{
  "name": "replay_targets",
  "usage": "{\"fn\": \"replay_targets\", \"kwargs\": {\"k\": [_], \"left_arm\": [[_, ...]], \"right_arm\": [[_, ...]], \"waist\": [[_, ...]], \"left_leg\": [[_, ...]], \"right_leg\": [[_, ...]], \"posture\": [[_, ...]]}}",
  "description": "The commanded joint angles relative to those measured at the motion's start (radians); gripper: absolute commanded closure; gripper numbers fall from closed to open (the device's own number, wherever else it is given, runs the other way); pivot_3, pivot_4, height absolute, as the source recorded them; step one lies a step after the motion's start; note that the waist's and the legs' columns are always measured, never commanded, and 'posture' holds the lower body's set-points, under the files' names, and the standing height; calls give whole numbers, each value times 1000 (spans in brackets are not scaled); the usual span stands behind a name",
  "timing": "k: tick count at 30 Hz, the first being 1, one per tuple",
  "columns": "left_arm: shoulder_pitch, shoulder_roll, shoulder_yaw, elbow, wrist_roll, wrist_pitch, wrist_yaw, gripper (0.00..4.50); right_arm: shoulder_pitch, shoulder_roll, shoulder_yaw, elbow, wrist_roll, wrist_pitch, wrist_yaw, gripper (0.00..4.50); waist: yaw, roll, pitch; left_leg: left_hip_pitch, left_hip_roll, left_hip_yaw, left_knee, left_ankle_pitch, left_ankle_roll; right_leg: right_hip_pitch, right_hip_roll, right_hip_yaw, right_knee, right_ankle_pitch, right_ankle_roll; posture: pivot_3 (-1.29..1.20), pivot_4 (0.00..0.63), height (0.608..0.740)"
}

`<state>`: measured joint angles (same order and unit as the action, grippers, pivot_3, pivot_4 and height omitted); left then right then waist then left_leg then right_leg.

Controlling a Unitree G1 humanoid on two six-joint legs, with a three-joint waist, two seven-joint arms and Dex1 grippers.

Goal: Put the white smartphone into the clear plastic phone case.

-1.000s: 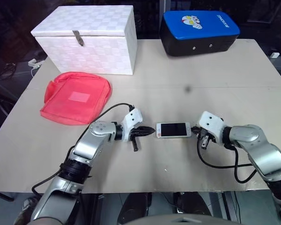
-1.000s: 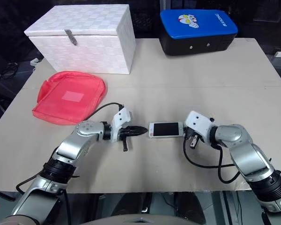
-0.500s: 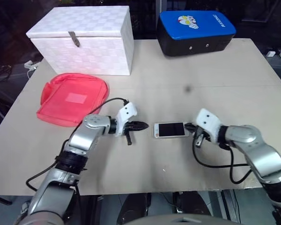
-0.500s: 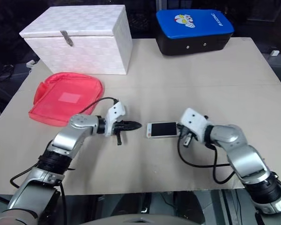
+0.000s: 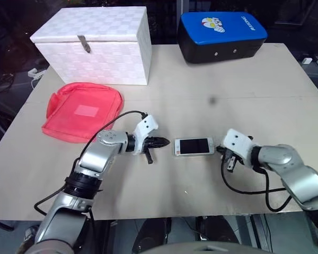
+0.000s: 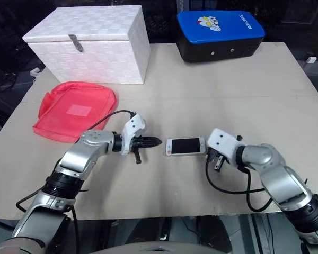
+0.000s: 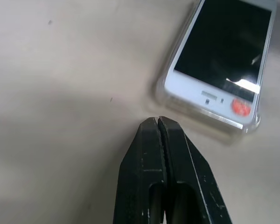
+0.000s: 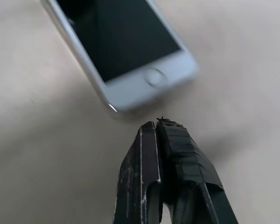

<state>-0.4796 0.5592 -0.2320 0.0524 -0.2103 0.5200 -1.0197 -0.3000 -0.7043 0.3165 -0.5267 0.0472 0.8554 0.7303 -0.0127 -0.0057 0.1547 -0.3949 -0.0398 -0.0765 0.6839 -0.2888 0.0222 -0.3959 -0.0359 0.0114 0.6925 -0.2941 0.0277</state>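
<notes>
The white smartphone [image 5: 194, 146] is found seated in the clear plastic phone case [image 7: 245, 128], flat on the table [image 5: 228, 90]. Its long axis runs between the clenched, empty left gripper [image 5: 164, 142] and right gripper [image 5: 219, 150]; the right is judged nearer.

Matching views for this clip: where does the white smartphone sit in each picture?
Left eye view: white smartphone at centre, between both grippers.
Right eye view: just right of centre.
Left wrist view: upper right, earpiece end nearest.
Right wrist view: upper middle, home-button end nearest.
Shared landmark: its black screen.
</notes>
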Motion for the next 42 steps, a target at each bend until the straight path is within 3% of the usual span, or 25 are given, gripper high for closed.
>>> {"fn": "replay_targets", "kwargs": {"k": [1, 11, 20, 29, 39, 42], "left_arm": [[-37, -29, -18, 0, 0, -19, -9, 4500], [-38, -40, 0, 33, 9, -47, -18, 4500], [-131, -77, -6, 175, 56, -128, -32, 4500], [-112, -2, 72, 63, -52, -29, -119, 4500], [-85, -14, -82, 58, 103, -101, -61, 4500], [-76, -16, -68, 44, 87, -98, -61, 4500]], "right_arm": [[-45, 32, 1, -45, 18, -12, -4, 4454], [-31, 9, 8, -65, 15, -7, 1, 4454], [-37, 14, 54, -62, 2, 12, 5, 4454], [16, -36, -144, -89, 96, 30, 24, 4454], [27, -24, -107, -95, 101, 16, -2, 4454], [26, -15, -96, -101, 104, 20, -11, 4454]], "waist": [[1, 0, 0], [2, 0, 0], [1, 0, 0], [-1, 0, 0], [-4, 0, 0], [-2, 0, 0]], "left_leg": [[0, 0, 0, 0, 0, 0], [0, 0, 0, 0, 0, 0], [0, 0, 0, 1, 0, 0], [-2, 0, 0, 0, 0, 0], [-2, -1, 0, 0, 0, 0], [-1, 0, -1, 0, 0, 0]], "right_leg": [[0, 0, 0, 0, 0, 0], [0, 0, 0, 0, 0, 0], [0, 0, -1, 1, 0, 0], [-2, 0, 0, -1, 0, 0], [-1, 0, 0, 0, 0, 0], [-1, 0, 0, 0, 0, 0]], "posture": [[0, 150, 740], [0, 150, 740], [0, 150, 740], [0, 150, 740], [0, 150, 740], [0, 150, 740]]}}
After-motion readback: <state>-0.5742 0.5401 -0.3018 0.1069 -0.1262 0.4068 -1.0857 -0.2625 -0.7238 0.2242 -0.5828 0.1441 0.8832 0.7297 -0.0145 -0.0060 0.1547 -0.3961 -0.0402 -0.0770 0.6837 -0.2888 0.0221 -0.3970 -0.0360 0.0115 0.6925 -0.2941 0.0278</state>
